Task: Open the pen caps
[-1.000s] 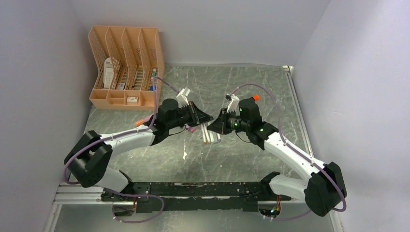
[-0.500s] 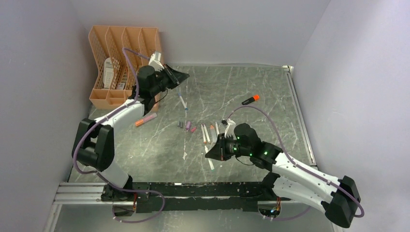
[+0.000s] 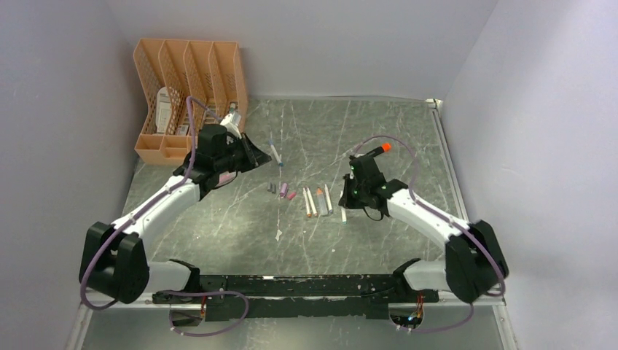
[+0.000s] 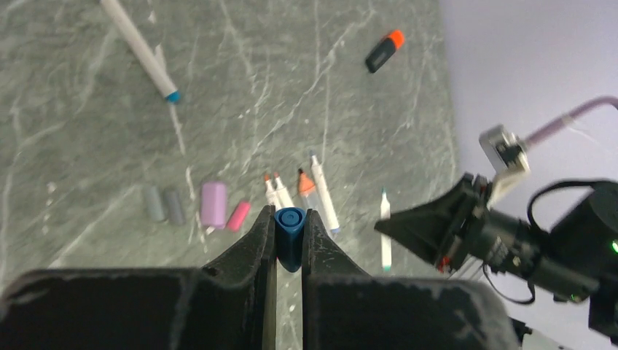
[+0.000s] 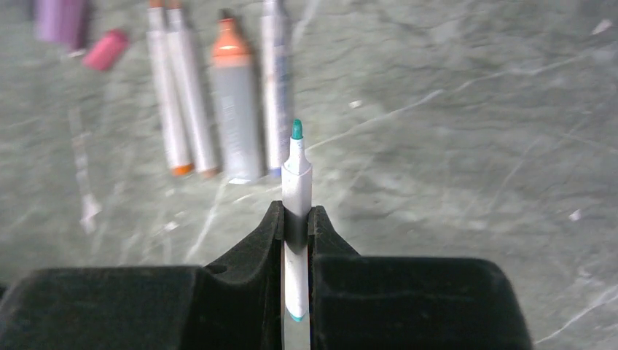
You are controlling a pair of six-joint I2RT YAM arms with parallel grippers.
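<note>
- Only the left wrist cam shows this: the left gripper (image 4: 290, 217) has its jaws pinching a blue cap (image 4: 290, 233), open end facing out.
- From the top cam that cap is hidden inside the dark fingers.
- On the right wrist cam, the right gripper (image 5: 296, 219) is clamped on a white pen (image 5: 296, 171), teal tip bare.
- Loose on the table (image 3: 408, 131): 2 grey caps (image 4: 153, 203), 1 purple cap (image 4: 213, 204) and 1 pink cap (image 4: 238, 216), just beside a row of 4 pens (image 5: 167, 95).
</note>
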